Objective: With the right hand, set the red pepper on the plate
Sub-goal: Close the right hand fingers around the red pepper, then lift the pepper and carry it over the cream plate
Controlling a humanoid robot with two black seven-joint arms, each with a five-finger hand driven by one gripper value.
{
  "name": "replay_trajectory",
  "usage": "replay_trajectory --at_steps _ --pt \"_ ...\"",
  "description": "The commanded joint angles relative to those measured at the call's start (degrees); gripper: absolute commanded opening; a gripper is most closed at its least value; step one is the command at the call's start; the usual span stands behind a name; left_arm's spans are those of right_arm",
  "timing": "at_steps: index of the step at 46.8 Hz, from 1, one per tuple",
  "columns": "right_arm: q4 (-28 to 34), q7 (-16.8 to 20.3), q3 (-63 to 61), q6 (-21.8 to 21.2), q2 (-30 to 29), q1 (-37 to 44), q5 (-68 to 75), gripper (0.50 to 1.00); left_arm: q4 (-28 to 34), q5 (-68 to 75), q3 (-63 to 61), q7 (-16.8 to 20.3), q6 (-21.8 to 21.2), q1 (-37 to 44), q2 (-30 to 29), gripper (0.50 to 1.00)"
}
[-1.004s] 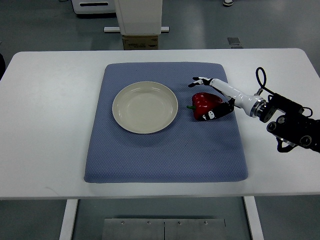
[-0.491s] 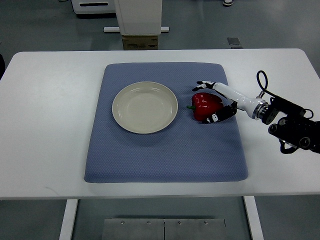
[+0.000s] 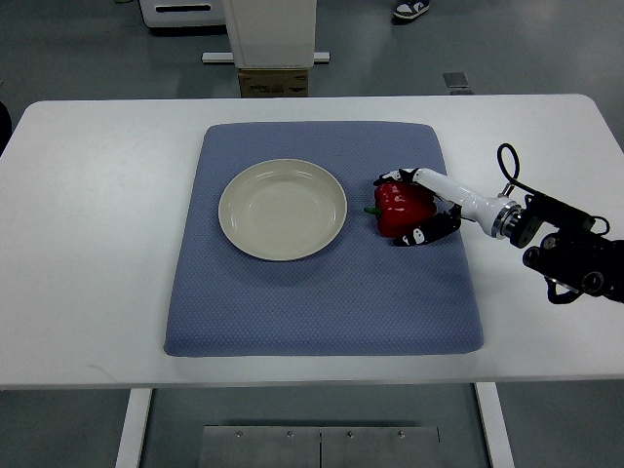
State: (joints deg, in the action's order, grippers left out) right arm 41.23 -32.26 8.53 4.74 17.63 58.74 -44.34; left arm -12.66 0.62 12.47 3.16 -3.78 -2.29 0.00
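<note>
- Nearest me, the front edge of the white table (image 3: 88, 322) runs across, with its legs and a metal plate on the grey floor below.
- A blue-grey quilted mat (image 3: 322, 292) lies on the table's middle; its front half is bare.
- Farther in, toward the mat's left of centre, sits a cream plate (image 3: 283, 209), round and shallow, with nothing in it.
- Just beside the plate, on its right and not touching the rim, the red pepper (image 3: 402, 207) rests on the mat, lying on its side with the green stem pointing toward the plate.
- The right hand (image 3: 421, 207) reaches in from the right edge on a white forearm, with black wrist hardware and a looped cable behind it over the bare table.
- Its fingers (image 3: 413, 235) are curled around the red pepper: black tips press along the pepper's near side, and others lie over its far top edge, so the pepper is clasped between them while it sits on the mat.
- The left arm does not show anywhere.
- Beyond the table's far edge stands a white machine base with a cardboard box (image 3: 274, 82) at its foot.
- Farthest off, a person's shoe (image 3: 410, 9) shows at the top edge on the floor.
</note>
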Motion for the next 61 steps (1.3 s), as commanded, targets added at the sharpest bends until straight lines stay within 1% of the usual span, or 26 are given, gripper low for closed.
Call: replay_trajectory --at_steps 1,3,5,6,7,21,34,44,61 --pt "-0.1 0.0 0.2 0.0 -0.1 0.1 0.0 0.768 0.0 0.0 0.0 -0.1 0.0 0.0 0.0 1.0" --pt "-0.1 0.0 0.3 0.0 -0.2 0.1 0.0 0.69 0.0 0.0 0.0 0.0 0.0 0.0 0.0 1.0" --pt "-0.3 0.2 0.3 -0.1 -0.2 0.1 0.0 0.586 0.0 0.0 0.0 0.0 0.0 0.0 0.0 1.0" --pt "-0.3 0.3 0.3 -0.1 -0.3 0.1 0.0 0.523 0.0 0.0 0.0 0.0 0.0 0.0 0.0 1.0" --pt "-0.3 0.4 0.3 -0.1 -0.4 0.1 0.0 0.5 0.0 0.0 0.0 0.0 0.0 0.0 0.0 1.0" --pt "-0.5 1.0 -1.5 0.0 -0.3 1.8 0.5 0.5 0.0 0.0 0.0 0.0 0.0 0.0 0.0 1.0" --pt "-0.2 3.0 -3.3 -0.2 -0.8 5.9 1.0 0.5 0.0 0.0 0.0 -0.1 0.0 0.0 0.0 1.0" --pt "-0.2 5.9 -3.3 -0.3 -5.1 9.4 1.2 0.5 0.0 0.0 0.0 0.0 0.0 0.0 0.0 1.0" --pt "-0.2 10.6 -3.5 -0.2 -15.1 12.5 1.2 0.5 0.0 0.0 0.0 0.0 0.0 0.0 0.0 1.0"
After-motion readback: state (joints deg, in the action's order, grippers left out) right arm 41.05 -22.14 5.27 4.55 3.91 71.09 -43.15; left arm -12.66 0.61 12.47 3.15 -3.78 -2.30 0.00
